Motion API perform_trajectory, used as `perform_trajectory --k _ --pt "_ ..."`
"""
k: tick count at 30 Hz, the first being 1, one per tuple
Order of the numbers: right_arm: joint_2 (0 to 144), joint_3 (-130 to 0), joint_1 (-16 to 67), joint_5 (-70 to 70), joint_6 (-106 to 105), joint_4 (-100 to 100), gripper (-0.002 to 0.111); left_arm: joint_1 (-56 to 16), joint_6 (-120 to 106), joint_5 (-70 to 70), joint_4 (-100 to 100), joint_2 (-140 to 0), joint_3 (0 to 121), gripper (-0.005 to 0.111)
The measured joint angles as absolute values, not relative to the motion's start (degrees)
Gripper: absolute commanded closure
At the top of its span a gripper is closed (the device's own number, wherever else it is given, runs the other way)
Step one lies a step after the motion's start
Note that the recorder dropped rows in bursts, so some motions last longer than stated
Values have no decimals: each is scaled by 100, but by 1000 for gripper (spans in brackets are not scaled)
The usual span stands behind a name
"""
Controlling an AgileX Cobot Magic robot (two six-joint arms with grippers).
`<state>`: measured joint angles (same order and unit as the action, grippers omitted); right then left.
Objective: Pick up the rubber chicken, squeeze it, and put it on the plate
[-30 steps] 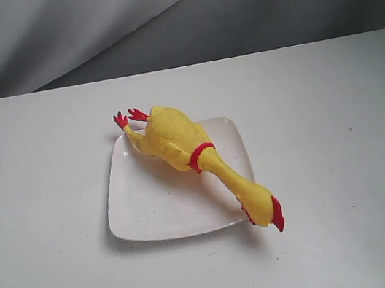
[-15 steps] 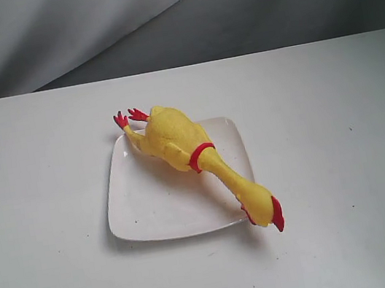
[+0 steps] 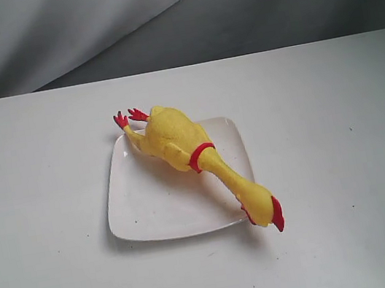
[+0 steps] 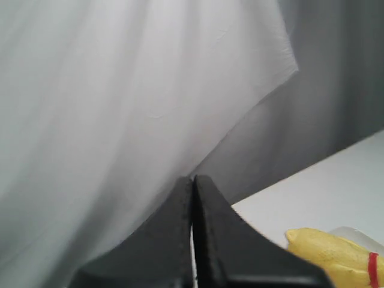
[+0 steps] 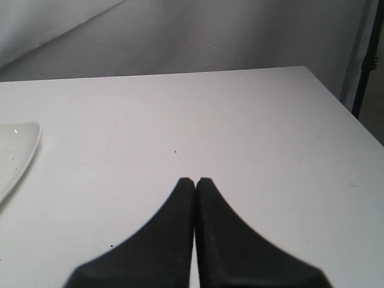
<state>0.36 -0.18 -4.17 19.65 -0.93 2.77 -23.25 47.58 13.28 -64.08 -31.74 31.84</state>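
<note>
Yellow rubber toy chicken (image 3: pixel 177 143) lay diagonally on the white glossy square plate (image 3: pixel 145 211), feet upper left, head overhanging lower right; the left gripper (image 4: pixel 193 180), closed empty like the right gripper (image 5: pixel 195 181), probably sat nearer.

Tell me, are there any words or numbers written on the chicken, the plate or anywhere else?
There are none. No words, numbers, brands or signs show on the rubber chicken, the plate, the table, the grey cloth behind it, the left gripper or the right gripper. The tiny dark dots on the table are specks, not letters.
</note>
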Motion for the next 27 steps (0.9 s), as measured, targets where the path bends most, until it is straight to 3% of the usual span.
perform_trajectory --k 7,13,27 --pt "36 -18 -417 1965 -93 277 108 -428 4758 1334 -6425 -1814 3184 106" --pt "36 -18 -417 1965 -89 277 108 492 4758 1353 -7207 -733 3184 106" --pt "36 -18 -417 1965 -89 277 108 793 4758 1515 -4676 -22 2896 106"
